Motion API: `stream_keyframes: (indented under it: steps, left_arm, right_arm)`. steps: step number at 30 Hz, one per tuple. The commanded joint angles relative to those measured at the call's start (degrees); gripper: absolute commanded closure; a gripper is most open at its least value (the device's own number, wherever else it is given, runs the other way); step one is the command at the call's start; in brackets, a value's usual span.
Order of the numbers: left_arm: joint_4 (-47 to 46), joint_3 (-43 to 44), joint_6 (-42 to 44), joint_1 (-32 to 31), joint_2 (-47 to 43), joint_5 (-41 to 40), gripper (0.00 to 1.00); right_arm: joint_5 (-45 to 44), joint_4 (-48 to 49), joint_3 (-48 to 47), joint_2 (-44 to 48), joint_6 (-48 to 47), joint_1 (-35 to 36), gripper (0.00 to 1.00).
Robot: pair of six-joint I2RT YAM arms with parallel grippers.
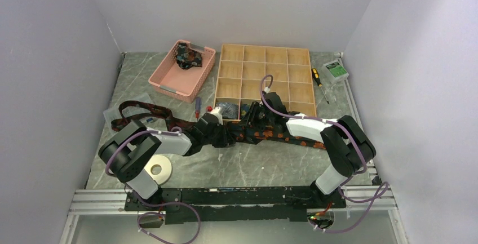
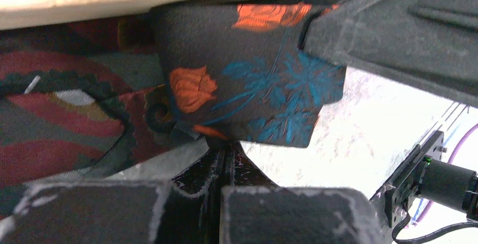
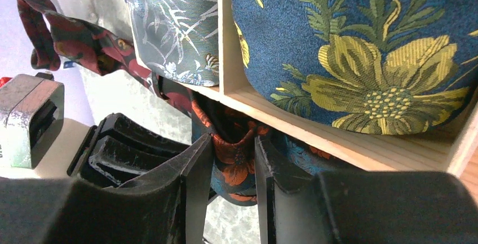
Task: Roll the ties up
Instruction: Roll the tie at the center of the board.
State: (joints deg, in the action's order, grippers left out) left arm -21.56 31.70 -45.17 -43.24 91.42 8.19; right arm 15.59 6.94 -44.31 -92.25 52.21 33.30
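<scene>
Pins tie [image 2: 248, 80] end in clenched left tool [image 2: 225, 154], grasps rolled fold in right tool [image 3: 234, 147] beside tray [image 3: 315, 137] wall, likely to keep roll tight while winding.

Lower centre: right gripper [image 3: 232, 142] pinching orange-flowered tie [image 3: 237, 168]; above, blue tie [image 3: 361, 47] and grey tie [image 3: 175, 24], rolled, in 2 wooden box [image 3: 225, 41] compartments.

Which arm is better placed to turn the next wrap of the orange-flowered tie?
Right, probably. The right end effector straddles the bunched orange-flowered tie, fabric filling its gap, so it could twist the roll. The left end effector is shut at the tie's lower edge, better suited to anchoring.
</scene>
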Motion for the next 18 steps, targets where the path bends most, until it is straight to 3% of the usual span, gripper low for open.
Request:
stream_keyframes:
  steps: [1, 5, 12, 18]
  left_arm:
    - [-2.7, 2.3, -1.1, 0.2, 2.5, -2.2, 0.97]
    - [-3.5, 2.6, -1.6, 0.2, 4.1, -4.3, 0.97]
    - [-3.0, 2.5, -2.6, 0.2, 4.9, -7.7, 0.97]
    - [0.6, 1.2, -1.0, 0.2, -1.0, -4.7, 0.97]
  right_arm:
    - [2.4, 1.4, 0.8, 0.8, 2.6, -0.2, 0.65]
    - [3.8, 1.3, 1.0, 0.5, 3.8, -0.2, 0.63]
    - [0.8, -3.8, 0.3, 3.7, 1.0, -0.2, 0.47]
    - [-2.3, -6.7, 1.7, 9.0, -2.6, -0.2, 0.4]
